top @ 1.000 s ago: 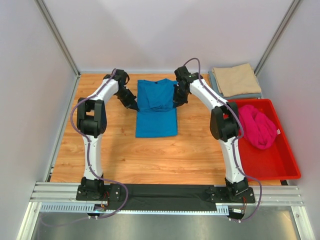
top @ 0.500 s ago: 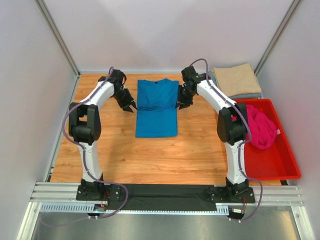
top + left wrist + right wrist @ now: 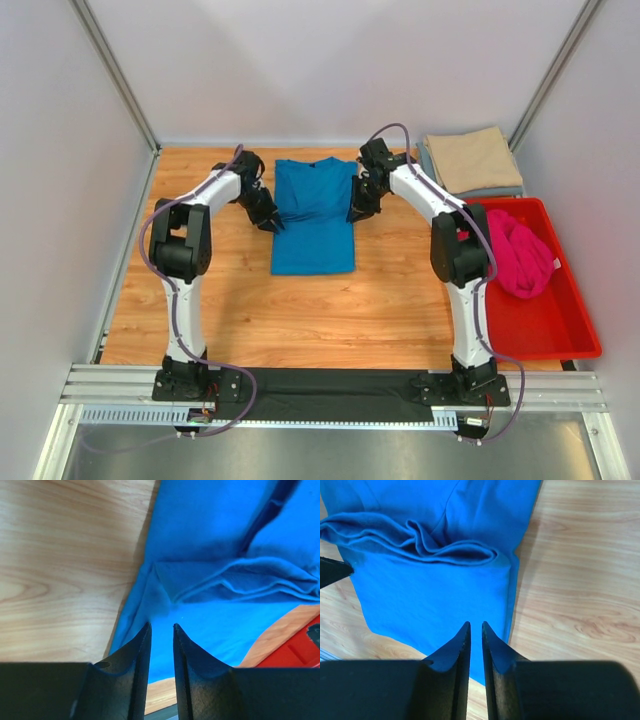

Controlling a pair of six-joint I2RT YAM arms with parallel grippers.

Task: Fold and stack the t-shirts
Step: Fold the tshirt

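As only wrist views show, blue t-shirt (image 3: 435,595), rumpled

Right fingers (image 3: 454,655), narrowly parted, hang over the rumpled blue t-shirt (image 3: 430,595).

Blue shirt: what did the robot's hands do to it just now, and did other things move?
The left gripper and right gripper let go of the blue shirt, whose bunched top settled flatter. They pulled outward, then came back to its side edges, jaws slightly apart. The tan shirt, pink shirt and red bin stayed put.
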